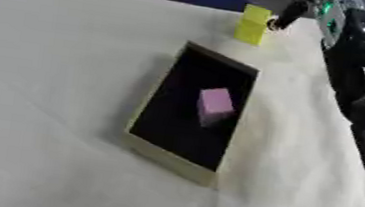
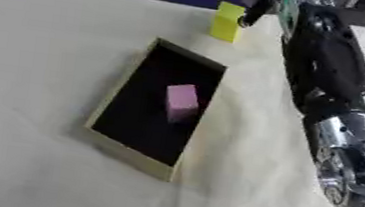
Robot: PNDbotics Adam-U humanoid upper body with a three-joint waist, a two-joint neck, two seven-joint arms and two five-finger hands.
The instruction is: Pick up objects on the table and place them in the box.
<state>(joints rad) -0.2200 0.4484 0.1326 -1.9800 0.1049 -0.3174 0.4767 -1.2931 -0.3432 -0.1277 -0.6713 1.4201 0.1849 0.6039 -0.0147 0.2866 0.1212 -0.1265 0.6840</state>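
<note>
A shallow box (image 1: 171,160) with tan walls and a black floor lies askew in the middle of the cream-covered table. A pink block (image 1: 215,105) rests inside it. A yellow block (image 1: 252,25) stands upright near the table's far edge, beyond the box. My right arm (image 2: 327,69) reaches from the lower right up to the top edge. One dark finger of my right hand (image 1: 288,12) sits right beside the yellow block's right side. The rest of the hand is cut off by the top edge, so its grip is hidden. My left hand does not show.
The cream cloth (image 1: 47,82) covers the whole table, with wide bare areas left of and in front of the box. The right arm's black and silver links (image 2: 359,164) fill the right side, beside the box.
</note>
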